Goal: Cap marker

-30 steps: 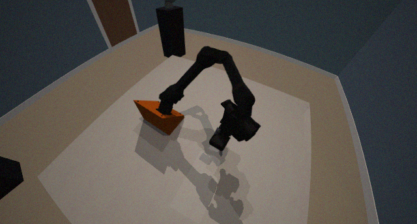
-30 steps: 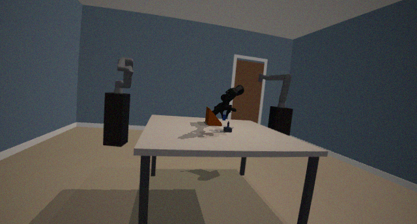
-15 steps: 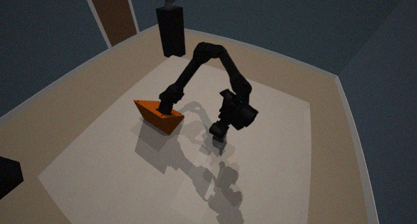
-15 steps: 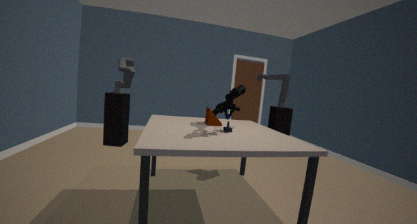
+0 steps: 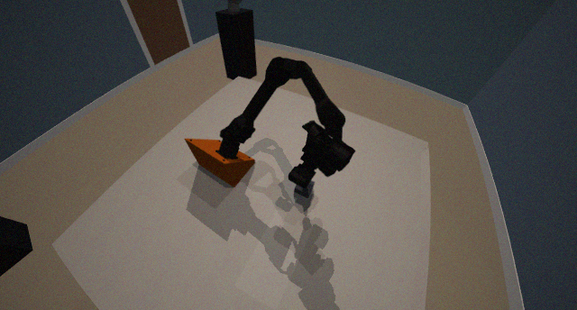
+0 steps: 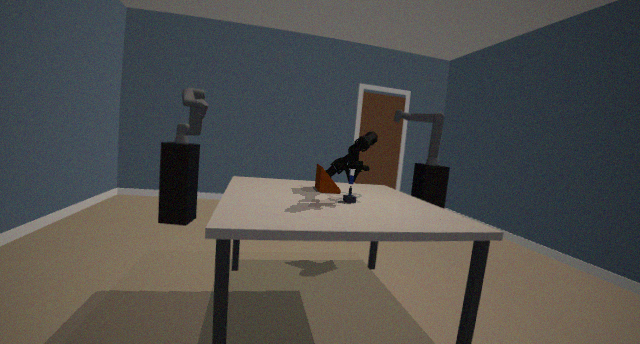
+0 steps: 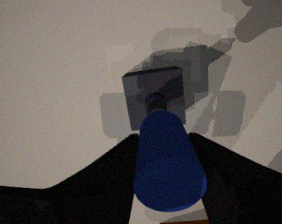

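Observation:
My gripper (image 5: 301,178) (image 6: 352,175) (image 7: 162,140) is shut on the blue cap (image 7: 168,165) (image 6: 352,177), held upright between the black fingers. Right below it on the white table (image 5: 149,238) (image 6: 280,219) stands the dark grey holder block (image 5: 305,194) (image 6: 349,199) (image 7: 141,96). The marker (image 6: 350,189) rises from the block just under the cap; in the wrist view only its dark tip (image 7: 158,102) shows above the cap's top. I cannot tell whether the cap touches the marker. In the top view the gripper hides both cap and marker.
The arm's orange wedge base (image 5: 218,163) (image 6: 326,182) sits left of the block. A black pedestal (image 5: 236,41) (image 6: 178,181) stands beyond the table, another (image 6: 430,183) by the brown door (image 6: 381,134).

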You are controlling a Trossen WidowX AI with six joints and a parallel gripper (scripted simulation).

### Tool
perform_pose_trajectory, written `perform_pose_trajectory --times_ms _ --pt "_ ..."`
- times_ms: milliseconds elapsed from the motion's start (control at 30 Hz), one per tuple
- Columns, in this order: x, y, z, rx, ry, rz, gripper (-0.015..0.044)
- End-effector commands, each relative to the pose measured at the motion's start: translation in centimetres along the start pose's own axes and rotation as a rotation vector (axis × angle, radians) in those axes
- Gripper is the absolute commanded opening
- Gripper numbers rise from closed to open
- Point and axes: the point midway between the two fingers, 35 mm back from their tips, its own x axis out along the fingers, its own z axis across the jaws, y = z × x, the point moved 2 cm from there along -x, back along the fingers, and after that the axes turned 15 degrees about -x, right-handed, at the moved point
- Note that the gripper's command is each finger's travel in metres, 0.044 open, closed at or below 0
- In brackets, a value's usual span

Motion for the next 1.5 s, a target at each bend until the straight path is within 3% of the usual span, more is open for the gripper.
perform_pose_trajectory --times_ms 0,967,1367,1467 --pt "0.5 0.1 0.1 0.007 -0.006 0.001 0.0" --pt "5.0 0.1 0.1 0.007 -0.008 0.0 0.0" --pt "5.2 0.1 0.2 0.007 -0.009 0.0 0.0" --pt "5.2 0.1 0.1 0.001 -0.004 0.001 0.0079"
